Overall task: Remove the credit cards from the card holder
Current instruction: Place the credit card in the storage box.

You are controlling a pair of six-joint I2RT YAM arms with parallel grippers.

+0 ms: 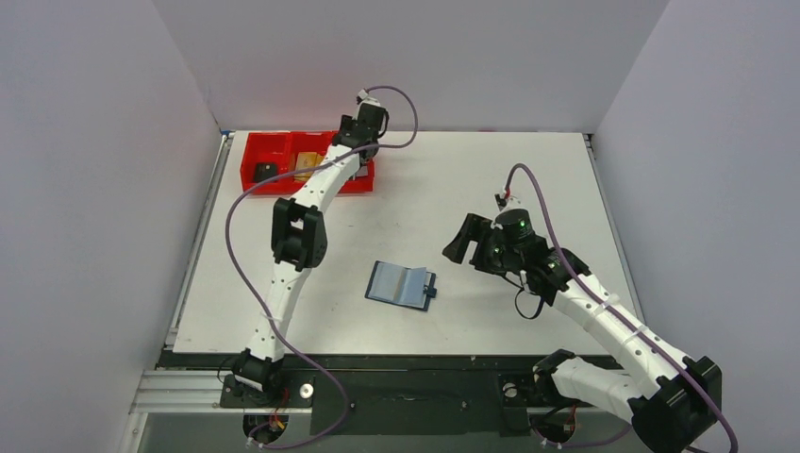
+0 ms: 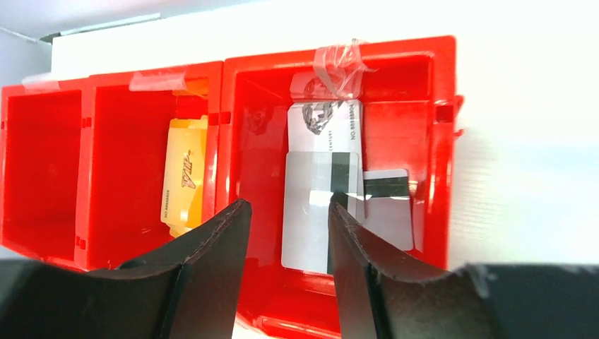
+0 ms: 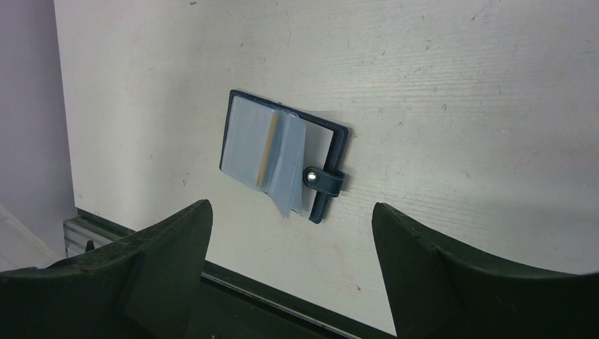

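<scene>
Between grey walls (image 1: pixel 94 189), toward the near edge of the white tabletop (image 1: pixel 472 189), the navy bifold card holder (image 1: pixel 403 284) lies open, blue-grey pockets up. My right gripper (image 3: pixel 291 206) gapes empty near it. My left gripper (image 2: pixel 289 206) hangs parted over the far-corner red tray (image 1: pixel 259 151).

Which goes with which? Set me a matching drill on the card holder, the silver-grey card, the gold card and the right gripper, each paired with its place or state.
Things:
1. card holder
2. silver-grey card
3. gold card
4. right gripper

Places or states:
A. in the middle compartment of the red tray
B. jaws wide apart, holding nothing
C. lying open on the table
D. in the tray's end compartment, beneath the left gripper

Pairs: 1-C, 2-D, 3-A, 4-B
</scene>
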